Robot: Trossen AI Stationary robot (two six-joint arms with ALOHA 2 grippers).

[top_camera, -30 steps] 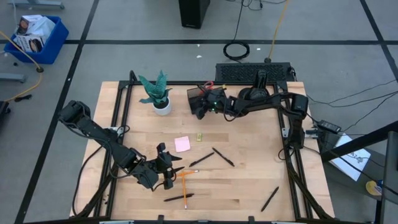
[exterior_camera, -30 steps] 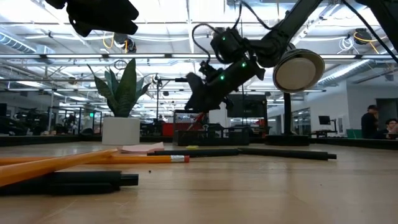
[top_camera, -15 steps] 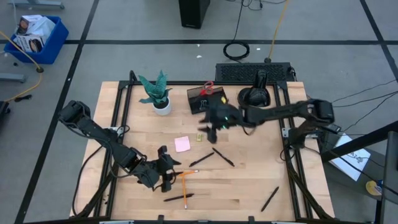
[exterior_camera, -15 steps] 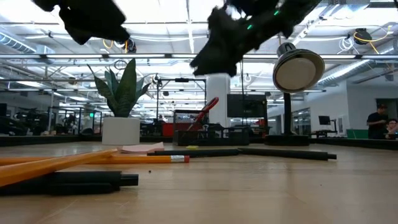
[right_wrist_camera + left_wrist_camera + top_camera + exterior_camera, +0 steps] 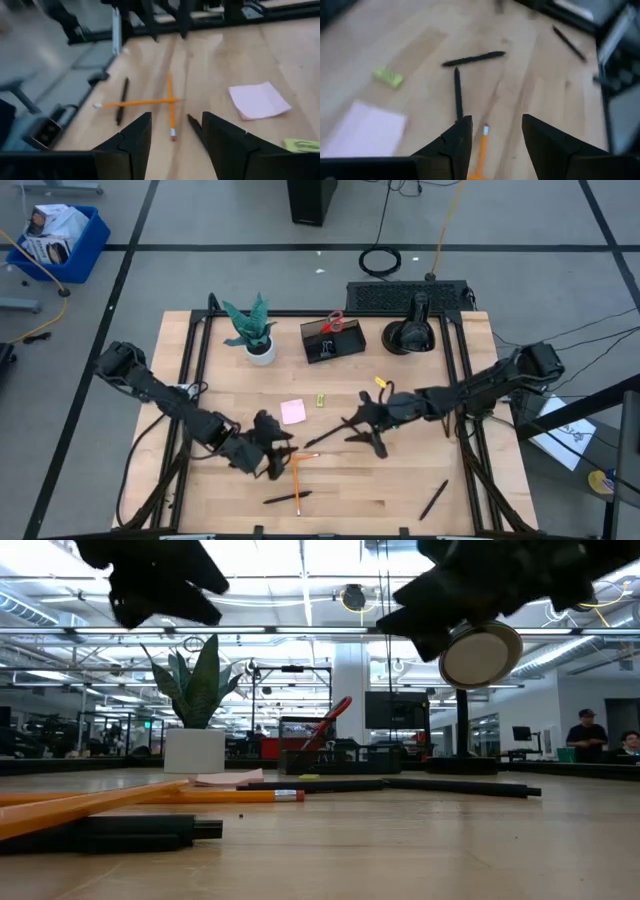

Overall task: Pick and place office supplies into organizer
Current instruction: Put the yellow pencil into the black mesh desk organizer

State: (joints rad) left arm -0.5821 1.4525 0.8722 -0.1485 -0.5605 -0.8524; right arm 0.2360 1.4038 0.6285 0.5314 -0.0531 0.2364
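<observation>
The dark organizer (image 5: 333,340) stands at the table's far middle. The red-handled scissors (image 5: 334,322) stand in it, handles up (image 5: 336,712). Loose on the wood lie a pink sticky-note pad (image 5: 293,412), a tiny yellow piece (image 5: 320,399), two crossed orange pencils (image 5: 170,102) and several black pens (image 5: 474,59). My left gripper (image 5: 492,135) hovers open above the near-left pencils (image 5: 298,468). My right gripper (image 5: 172,132) hovers open over the middle pens (image 5: 325,437), pointing toward the left edge. Neither holds anything.
A teal plant in a white pot (image 5: 256,332) stands left of the organizer, and a black domed object (image 5: 410,336) right of it. One pen (image 5: 434,500) lies near the right front corner and another (image 5: 285,498) at the near edge. A black frame (image 5: 190,370) borders the table.
My right gripper has swung away from the organizer toward the near edge and now hangs over the middle pens. The scissors stay standing in the organizer. My left gripper has rolled a little in place above the pencils.
</observation>
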